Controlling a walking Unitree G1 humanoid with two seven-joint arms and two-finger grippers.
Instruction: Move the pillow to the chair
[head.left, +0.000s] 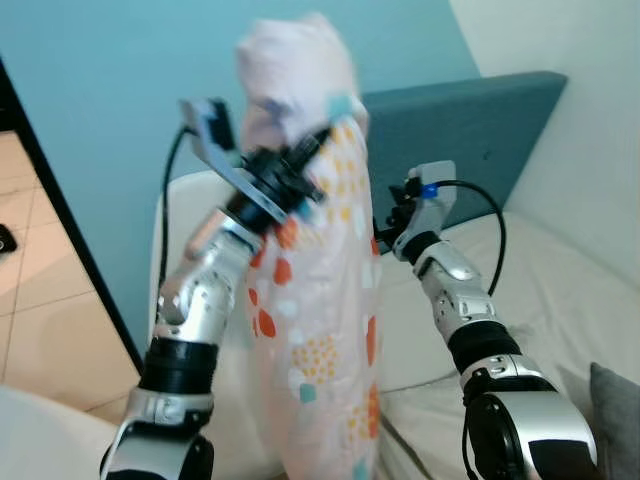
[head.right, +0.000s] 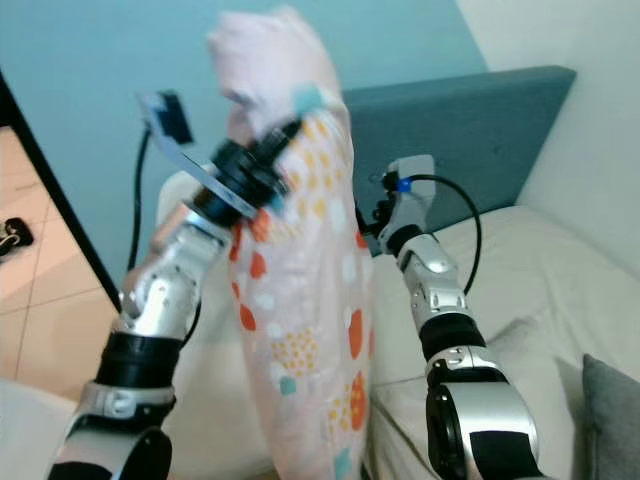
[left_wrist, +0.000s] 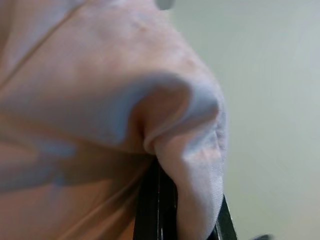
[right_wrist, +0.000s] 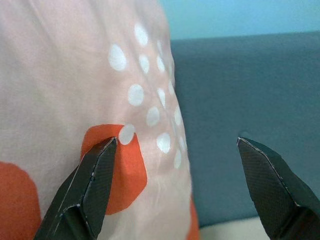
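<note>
My left gripper (left_wrist: 177, 210) is clamped on the patterned pillow (head.left: 315, 330), held upright beside the bed (head.left: 560, 290) (blue headboard (head.right: 470, 150) behind). My right gripper (right_wrist: 175, 185) gapes wide, one finger touching fabric.

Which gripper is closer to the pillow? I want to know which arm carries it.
Left. The left gripper is clamped on the pillow near its top; the right gripper is open beside it, one finger against the fabric.

One patterned pillow (head.left: 315, 330), two claws, left claw (head.left: 318, 160) and right claw (right_wrist: 175, 185), one blue headboard (head.left: 470, 140)
</note>
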